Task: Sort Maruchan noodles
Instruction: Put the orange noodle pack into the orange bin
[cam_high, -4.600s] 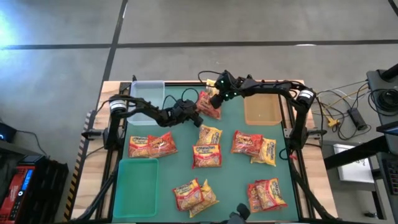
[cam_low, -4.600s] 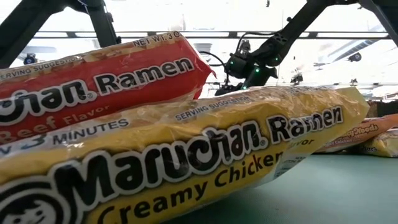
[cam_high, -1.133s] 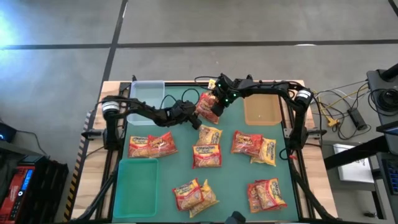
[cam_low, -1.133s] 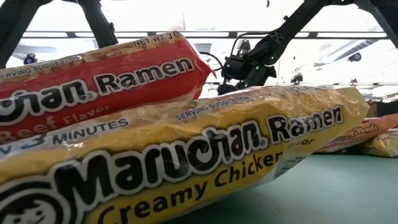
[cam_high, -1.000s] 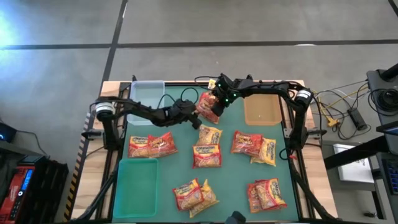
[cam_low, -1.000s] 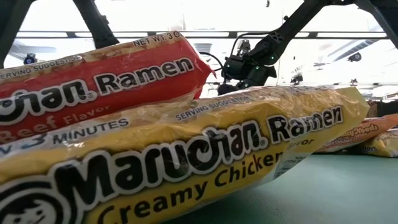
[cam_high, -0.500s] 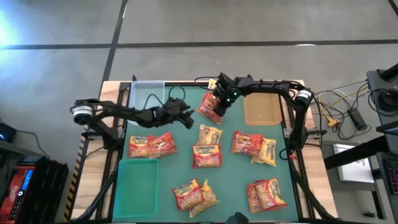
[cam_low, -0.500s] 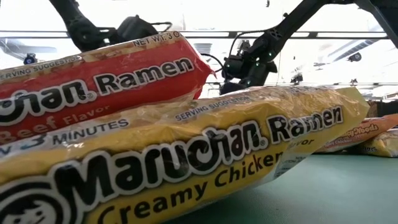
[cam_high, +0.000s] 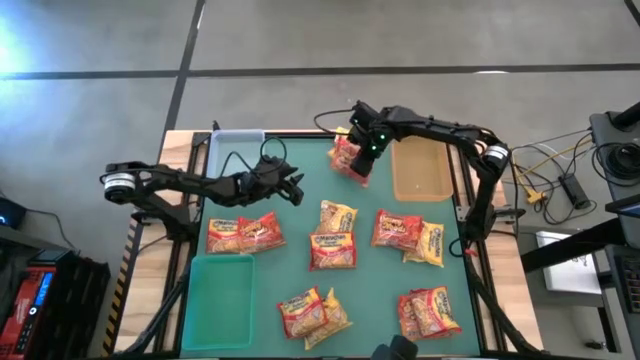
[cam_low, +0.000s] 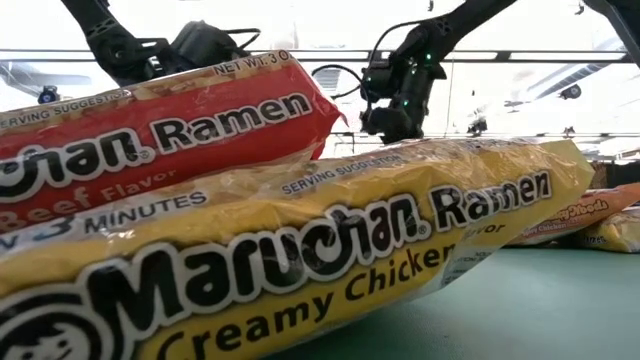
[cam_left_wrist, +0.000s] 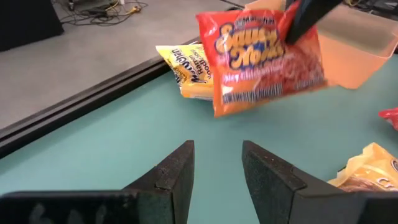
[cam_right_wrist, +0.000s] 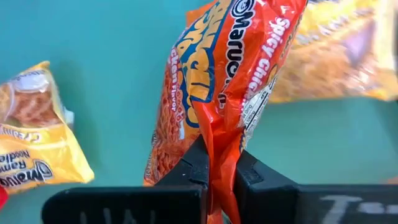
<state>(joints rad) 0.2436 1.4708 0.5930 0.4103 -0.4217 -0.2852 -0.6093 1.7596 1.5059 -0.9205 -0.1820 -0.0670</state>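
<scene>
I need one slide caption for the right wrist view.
Right claw shut on a red-orange Maruchan packet, lifted above the teal table.

Two slim black jointed arms (green lights on one), trailing black cables.

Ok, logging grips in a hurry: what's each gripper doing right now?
Left gripper: open, holding nothing.
Right gripper: shut on the Spicy Chicken ramen packet.

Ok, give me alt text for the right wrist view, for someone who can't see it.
The right tool pinches the edge of an orange Spicy Chicken ramen packet, which hangs above the teal table. A yellow packet lies to one side and another yellow packet lies behind.
</scene>
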